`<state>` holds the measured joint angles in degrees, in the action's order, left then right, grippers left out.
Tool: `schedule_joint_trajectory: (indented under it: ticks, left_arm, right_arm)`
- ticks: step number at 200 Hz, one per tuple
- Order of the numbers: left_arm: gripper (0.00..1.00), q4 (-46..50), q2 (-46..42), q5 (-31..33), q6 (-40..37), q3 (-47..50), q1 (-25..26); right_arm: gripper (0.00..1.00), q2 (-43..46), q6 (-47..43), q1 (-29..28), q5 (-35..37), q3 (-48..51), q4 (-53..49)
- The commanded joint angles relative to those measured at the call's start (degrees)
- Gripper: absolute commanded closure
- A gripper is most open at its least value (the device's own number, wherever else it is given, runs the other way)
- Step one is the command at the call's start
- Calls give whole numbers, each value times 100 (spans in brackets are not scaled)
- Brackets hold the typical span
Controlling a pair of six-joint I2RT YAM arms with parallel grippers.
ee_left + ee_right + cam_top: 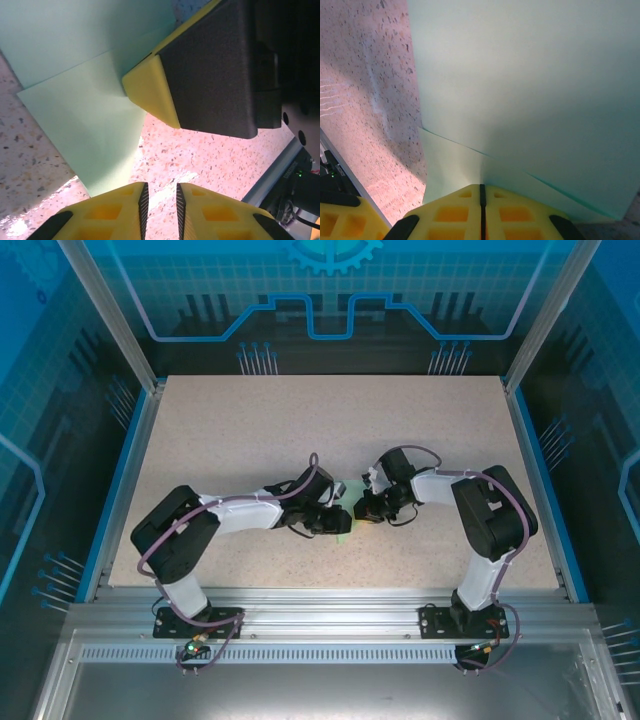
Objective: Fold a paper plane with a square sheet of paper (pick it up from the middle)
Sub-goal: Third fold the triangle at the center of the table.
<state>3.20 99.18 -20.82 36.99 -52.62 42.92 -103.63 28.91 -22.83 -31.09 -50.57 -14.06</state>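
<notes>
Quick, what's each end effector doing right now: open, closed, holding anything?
Left end effector: slightly open, nothing between its fingers.
Right end effector: closed, pinching the green paper sheet.

The table (260,420) beneath me is a pale beige top flecked with dark specks, and up close it looks pinkish. Blue strips (125,475) run along its left and right sides. A slotted aluminium rail (330,625) crosses the near edge. 2 silver posts (110,315) rise from the far corners. Translucent blue wall panels (330,300) stand around me, lined with lighter blue tracery, with 1 gear emblem (330,252) at top centre. A bright glare patch (170,182) lies on the tabletop.
</notes>
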Motion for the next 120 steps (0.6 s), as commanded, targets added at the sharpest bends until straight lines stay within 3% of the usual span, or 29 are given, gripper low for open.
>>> schedule_joint_trajectory:
  ticks: [1, 50, 120]
  left_arm:
    - [74, 30, 154, -242, 1, -211, 33]
    - [74, -275, 821, -549, 194, -419, 27]
    - [75, 952, 826, -138, -128, -257, 52]
  right_arm:
    - [92, -198, -96, 46, 474, 102, -228]
    - [92, -235, -101, 42, 478, 91, -261]
    - [92, -258, -109, 51, 569, 49, -405]
